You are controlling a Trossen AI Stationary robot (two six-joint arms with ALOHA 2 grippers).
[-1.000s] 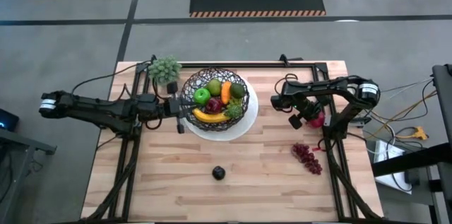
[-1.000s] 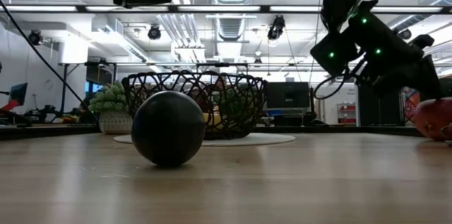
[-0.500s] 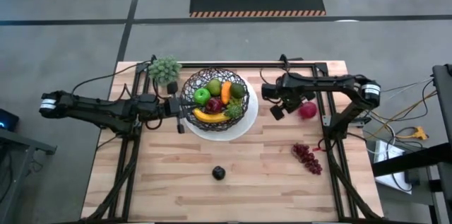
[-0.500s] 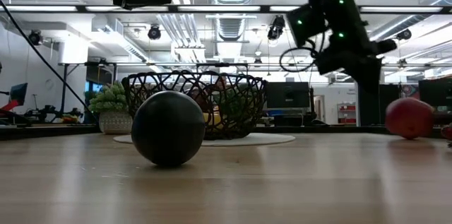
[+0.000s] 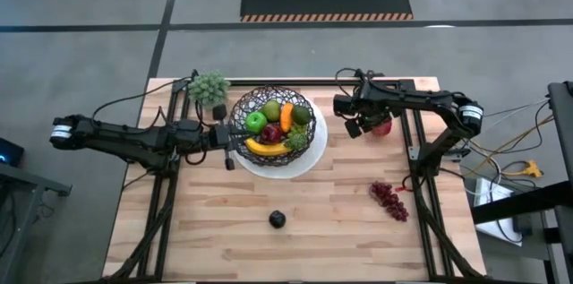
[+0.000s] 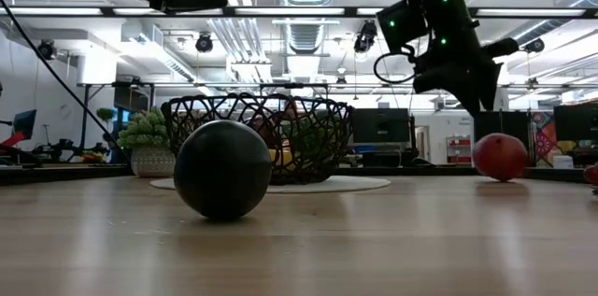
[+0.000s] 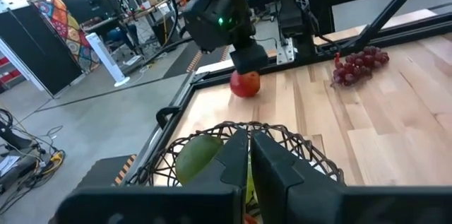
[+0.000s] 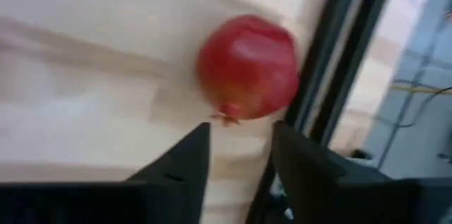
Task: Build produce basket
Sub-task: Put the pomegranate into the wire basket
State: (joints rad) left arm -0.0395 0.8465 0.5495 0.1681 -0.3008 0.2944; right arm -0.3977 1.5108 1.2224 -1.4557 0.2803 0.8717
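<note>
Near the far right part of the bench (image 5: 340,221), the right gripper (image 5: 359,126) is hanging above the wood with its jaws parted and grasping nothing. A red pomegranate (image 5: 382,124) is sitting on the boards just beside it, next to the dark frame rail; the right wrist view is showing that pomegranate (image 8: 248,67) just beyond the two dark fingers (image 8: 182,159), not between them.

Across the bench, the left gripper (image 5: 227,137) is lying at the near-left rim of the basket (image 5: 309,136), its jaws clenched together and holding nothing that can be made out. That black wire basket is standing on a white plate (image 5: 313,160) and is carrying a banana (image 5: 267,148), a green apple (image 5: 256,122), a carrot (image 5: 286,116) and an avocado (image 5: 302,115).

A leafy green cluster (image 5: 208,88) is sitting behind the basket to the left. Dark red grapes (image 5: 389,199) are lying on the right side of the bench, well apart from the basket, and a dark plum (image 5: 277,219) is resting near the front edge.
</note>
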